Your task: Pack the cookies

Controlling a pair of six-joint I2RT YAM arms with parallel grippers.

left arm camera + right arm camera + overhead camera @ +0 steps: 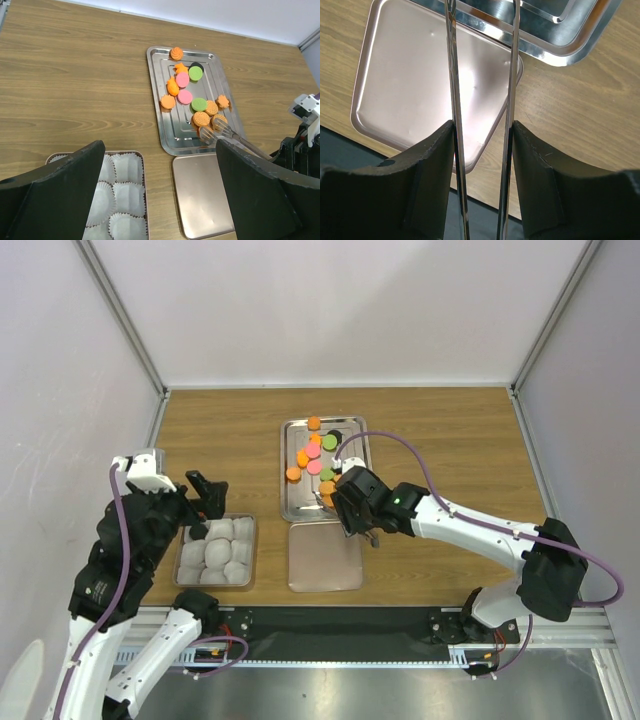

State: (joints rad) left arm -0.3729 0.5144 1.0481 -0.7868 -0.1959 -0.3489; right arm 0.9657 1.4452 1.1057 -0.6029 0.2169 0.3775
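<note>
You are working in a robotics lab cell. Plain white panel walls [340, 310] close in three sides, held by bare aluminium corner posts [122, 315]. The brown wood-grain tabletop [450, 430] ends at a black mounting strip [340, 622] and a pale slotted aluminium rail [340, 662]. There the white-and-black left arm [125, 550] and right arm [470, 528] are bolted side by side. Loose purple cables [383, 436] loop along both arms.

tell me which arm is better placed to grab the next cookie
Right: the right hand grips the tongs, whose tips sit at the orange cookies on the steel tray. The left hand hangs open over the box of paper cups.
</note>
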